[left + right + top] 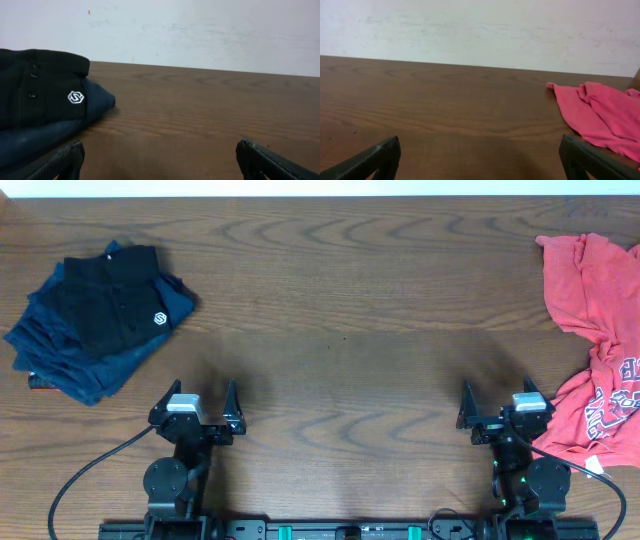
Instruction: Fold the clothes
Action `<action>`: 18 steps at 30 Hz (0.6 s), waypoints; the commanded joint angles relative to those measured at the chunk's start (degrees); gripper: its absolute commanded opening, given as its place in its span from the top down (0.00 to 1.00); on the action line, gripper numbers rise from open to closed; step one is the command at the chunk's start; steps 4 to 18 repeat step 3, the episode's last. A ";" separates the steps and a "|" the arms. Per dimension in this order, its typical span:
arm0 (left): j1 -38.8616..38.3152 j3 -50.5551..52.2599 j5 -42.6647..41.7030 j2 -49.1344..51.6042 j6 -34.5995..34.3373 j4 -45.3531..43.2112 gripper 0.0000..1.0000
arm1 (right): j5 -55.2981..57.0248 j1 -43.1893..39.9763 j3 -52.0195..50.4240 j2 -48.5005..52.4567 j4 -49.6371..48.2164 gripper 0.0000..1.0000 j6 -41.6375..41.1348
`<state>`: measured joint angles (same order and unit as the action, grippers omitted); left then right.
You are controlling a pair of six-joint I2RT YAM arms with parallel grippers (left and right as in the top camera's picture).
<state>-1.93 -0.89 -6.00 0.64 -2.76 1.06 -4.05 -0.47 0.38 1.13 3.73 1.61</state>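
A folded black collared shirt [112, 300] with a small white logo lies on a stack of folded navy-blue garments [80, 365] at the far left; the shirt also shows in the left wrist view [40, 85]. A coral-red printed T-shirt [600, 340] lies crumpled at the right edge and shows in the right wrist view [600, 117]. My left gripper [202, 402] is open and empty near the front, right of the stack [160, 160]. My right gripper [497, 405] is open and empty, just left of the red T-shirt [480, 157].
The brown wooden table [340, 310] spans the view, with a white wall behind it [200, 30]. Black cables run from both grippers to the front edge.
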 commanded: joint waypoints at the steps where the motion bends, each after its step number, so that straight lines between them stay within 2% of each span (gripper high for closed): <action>1: 0.26 0.63 -1.03 0.02 0.57 2.34 0.02 | 0.15 -0.33 -0.04 0.00 0.28 0.01 0.61; 18: 0.26 0.63 -1.01 0.02 0.57 2.34 0.02 | 0.17 -0.33 -0.04 0.00 0.28 0.01 0.61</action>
